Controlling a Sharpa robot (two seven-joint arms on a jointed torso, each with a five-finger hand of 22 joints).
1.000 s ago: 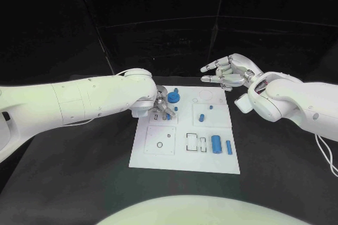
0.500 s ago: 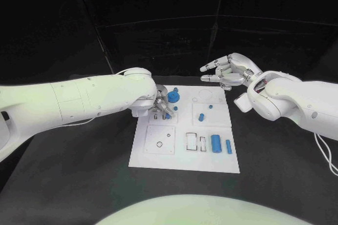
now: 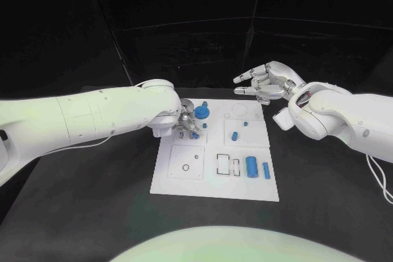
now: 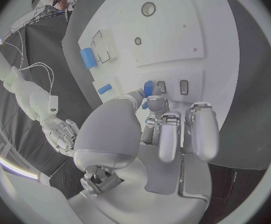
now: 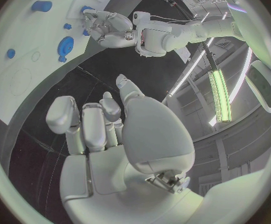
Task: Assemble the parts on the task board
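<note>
The white task board (image 3: 214, 185) lies in the middle of the black bench (image 3: 74, 205), running from centre frame toward the lower middle of the head view. The left robot hand (image 3: 187, 123) reaches in from the left and sits over the board's upper left corner, its fingertips (image 4: 152, 102) pinching a small blue part (image 4: 147, 88) above the board beside two small dark slots (image 4: 172, 87). A round blue part (image 3: 202, 112) stands just right of that hand. The right robot hand (image 3: 266, 83) hovers off the board's upper right corner, fingers spread and holding nothing. Two blue cylinders (image 3: 258, 167) lie at the board's lower right, and smaller blue parts (image 3: 235, 136) lie mid-board.
</note>
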